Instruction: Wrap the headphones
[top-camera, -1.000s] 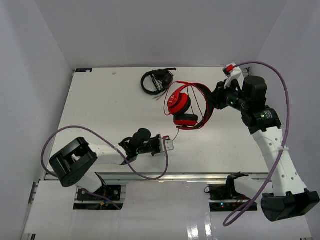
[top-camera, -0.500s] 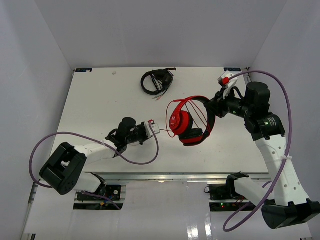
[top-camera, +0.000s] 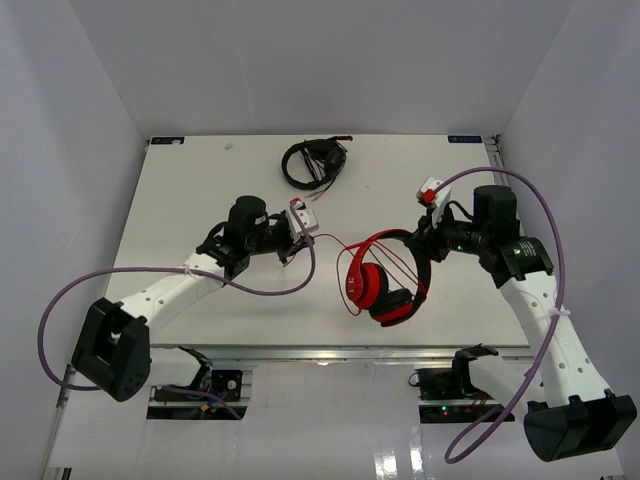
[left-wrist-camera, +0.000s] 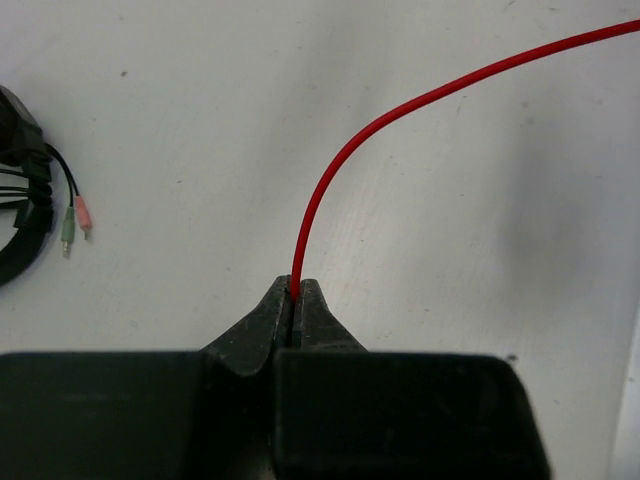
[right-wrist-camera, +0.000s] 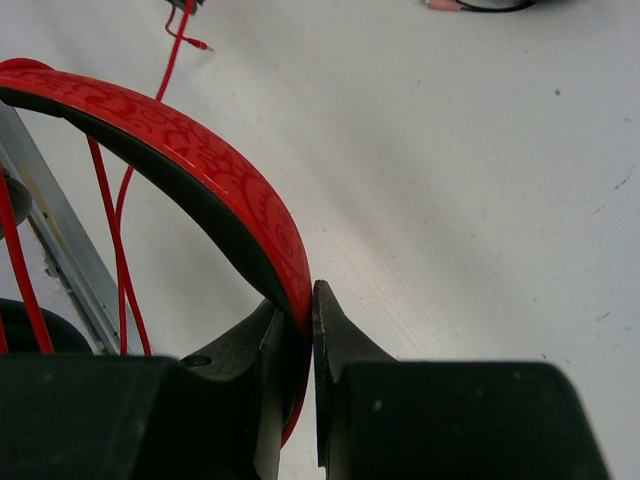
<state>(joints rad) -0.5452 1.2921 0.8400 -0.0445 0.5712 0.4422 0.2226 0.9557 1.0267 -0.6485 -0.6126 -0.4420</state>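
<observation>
Left gripper (top-camera: 305, 231): jaws closed tight on a thin red cable (top-camera: 335, 243), pinched at the very tips. It sits nearer the arm bases than the all-black headphones with dark cable (top-camera: 312, 162), just below them in the top view.

Right gripper (top-camera: 419, 243): jaws closed on the band of the red over-ear headphones with black pads (top-camera: 366, 285), which lie nearer the bases than the black pair and off to its right. The ear cups hang toward the near edge of the white table (top-camera: 180, 200).

Shown by the left wrist view only: the cable (left-wrist-camera: 340, 160) rising from between the tips of the left gripper (left-wrist-camera: 296, 295) and curving off to the right, plus small green and pink plugs (left-wrist-camera: 75, 222) on the black pair (left-wrist-camera: 15, 200).

Shown by the right wrist view only: the right gripper (right-wrist-camera: 308, 300) clamping a glossy, patterned red band (right-wrist-camera: 200, 150) with a black lining, with red cable strands crossing under the arch.

Count: two arms, two grippers, two pairs of headphones, three coloured plugs, one red cable.

Obscured: the black pair is cut off at the left wrist view's edge. Whether the red cups touch the table cannot be told. The number of cable turns is hard to make out.
</observation>
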